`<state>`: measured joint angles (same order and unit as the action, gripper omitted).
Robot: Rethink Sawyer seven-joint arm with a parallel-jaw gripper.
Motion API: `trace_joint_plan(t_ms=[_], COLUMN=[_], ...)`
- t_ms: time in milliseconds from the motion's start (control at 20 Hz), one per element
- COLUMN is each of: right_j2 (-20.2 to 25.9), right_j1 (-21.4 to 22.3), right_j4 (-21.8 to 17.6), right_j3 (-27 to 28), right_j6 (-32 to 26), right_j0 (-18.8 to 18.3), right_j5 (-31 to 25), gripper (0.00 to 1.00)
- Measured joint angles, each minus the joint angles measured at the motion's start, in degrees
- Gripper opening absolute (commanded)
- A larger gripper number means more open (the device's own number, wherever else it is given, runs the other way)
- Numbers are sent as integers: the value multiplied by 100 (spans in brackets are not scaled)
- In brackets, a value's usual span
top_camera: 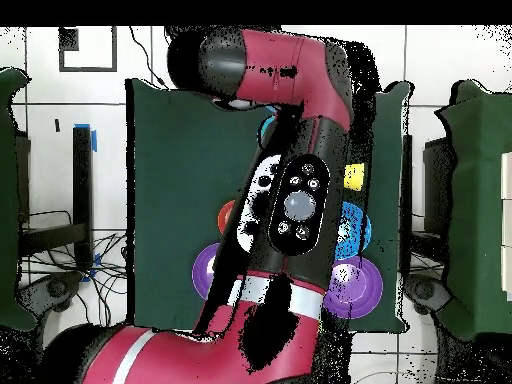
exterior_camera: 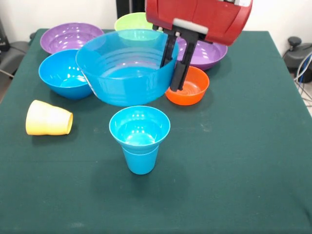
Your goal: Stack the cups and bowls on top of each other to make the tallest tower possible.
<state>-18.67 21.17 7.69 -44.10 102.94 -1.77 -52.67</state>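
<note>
In the front view my gripper (exterior_camera: 173, 73) is shut on the right rim of the large blue bowl (exterior_camera: 124, 73), one finger inside the wall and one outside. The bowl tips toward the camera. In front of it stands the tower (exterior_camera: 140, 139), a sky-blue cup with a small blue bowl nested in its mouth. The pale yellow cup (exterior_camera: 48, 118) lies on its side at the left. In the overhead view the arm hides most of this; the yellow cup (top_camera: 354, 176) shows beside it.
A medium blue bowl (exterior_camera: 62, 74) sits left of the large one, with a purple bowl (exterior_camera: 70, 36) and a lime green bowl (exterior_camera: 132, 21) behind. A second purple bowl (exterior_camera: 207, 54) and an orange bowl (exterior_camera: 189, 87) lie right of the gripper, on the green table (exterior_camera: 234, 161).
</note>
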Motion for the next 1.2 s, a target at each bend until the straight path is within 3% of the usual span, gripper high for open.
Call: trace_joint_plan(t_ms=[1200], right_j2=[863], right_j1=[49], right_j4=[-660], right_j3=[-21], right_j6=[0], right_j0=[-176], right_j5=[157], gripper=[0])
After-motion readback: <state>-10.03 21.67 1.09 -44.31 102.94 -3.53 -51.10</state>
